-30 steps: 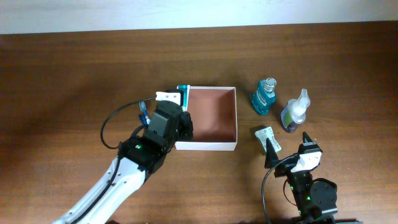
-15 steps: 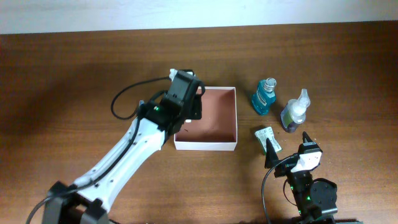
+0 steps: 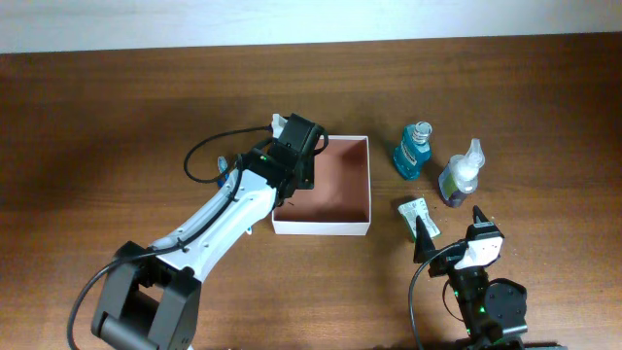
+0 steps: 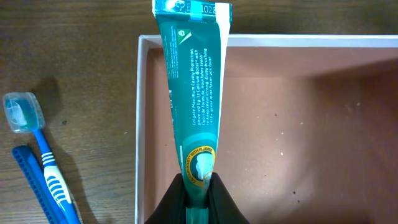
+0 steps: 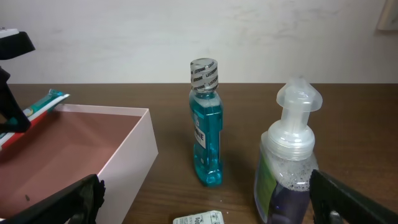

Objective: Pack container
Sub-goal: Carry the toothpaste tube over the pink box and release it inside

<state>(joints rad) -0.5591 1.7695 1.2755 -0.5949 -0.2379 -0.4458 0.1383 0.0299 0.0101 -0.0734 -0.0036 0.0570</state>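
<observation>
My left gripper (image 4: 198, 188) is clamped on the cap end of a toothpaste tube (image 4: 194, 93), jaws nearly together. The tube lies over the left side of the container (image 4: 142, 124), its crimped end past the far wall. Two toothbrushes (image 4: 38, 152) lie outside, just left. My right gripper (image 3: 449, 226) has its jaws wide apart, holding nothing, near a sachet (image 3: 418, 214), a mouthwash bottle (image 3: 412, 152) and a pump bottle (image 3: 459, 173), all right of the container.

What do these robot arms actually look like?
Each arm has white shells between chunky black joints. The left arm carries a looping black cable; small green lights glow on both. The right arm ends in pointed black fingers.
</observation>
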